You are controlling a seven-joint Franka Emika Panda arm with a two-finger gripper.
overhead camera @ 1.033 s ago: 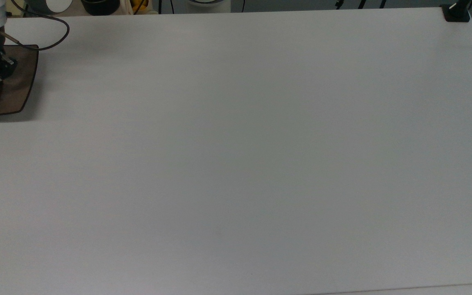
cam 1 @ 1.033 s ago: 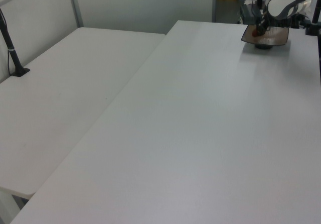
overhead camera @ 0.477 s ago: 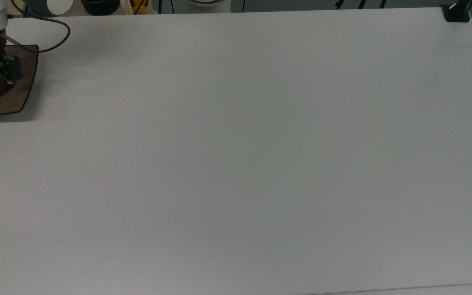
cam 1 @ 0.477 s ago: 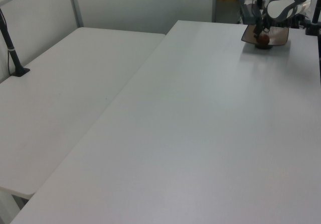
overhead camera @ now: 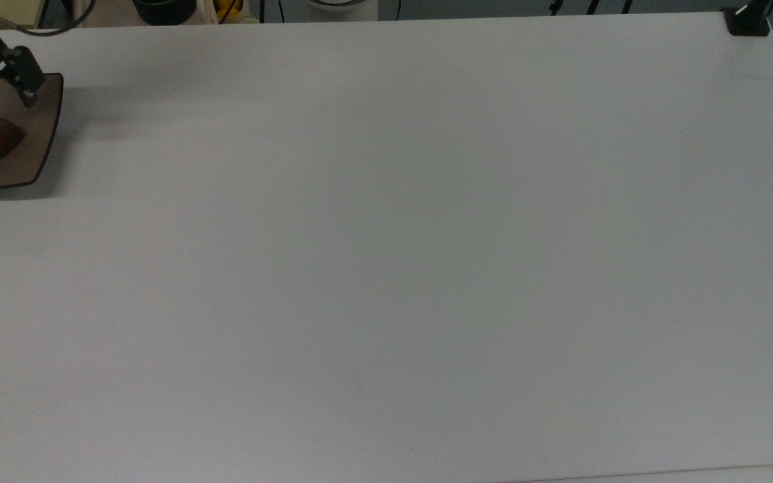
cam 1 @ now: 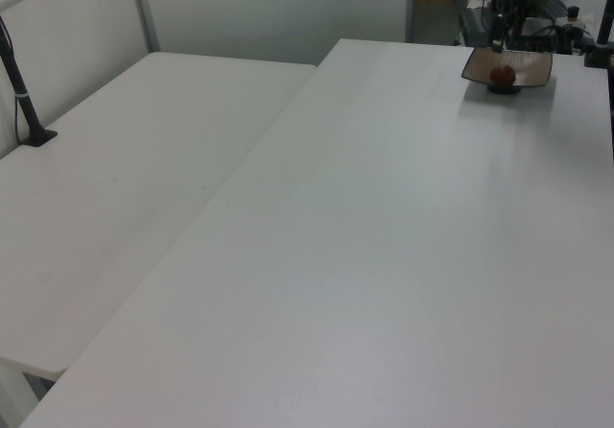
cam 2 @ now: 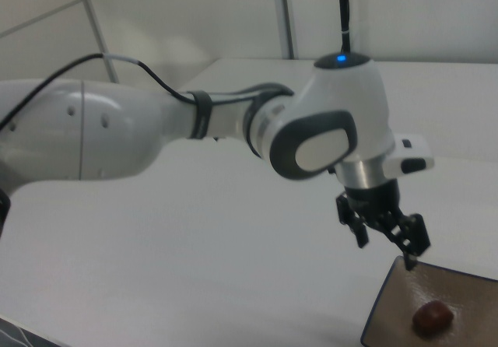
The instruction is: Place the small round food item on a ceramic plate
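With the small round food item [cam 2: 433, 317] resting on the ceramic plate [cam 2: 393, 316], we judged placement complete; the gripper [cam 2: 387, 242] hung above, fingers spread and empty.

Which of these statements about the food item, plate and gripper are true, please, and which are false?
1. The food item lies on the plate. True.
2. The gripper is shut on the food item. False: it is open, above the plate and apart from the item.
3. The plate sits at the middle of the table in the top view. False: it sits at the top view's left edge.
4. The plate is brownish with a dark rim. True.
5. Two food items lie on the plate. False: only one does.
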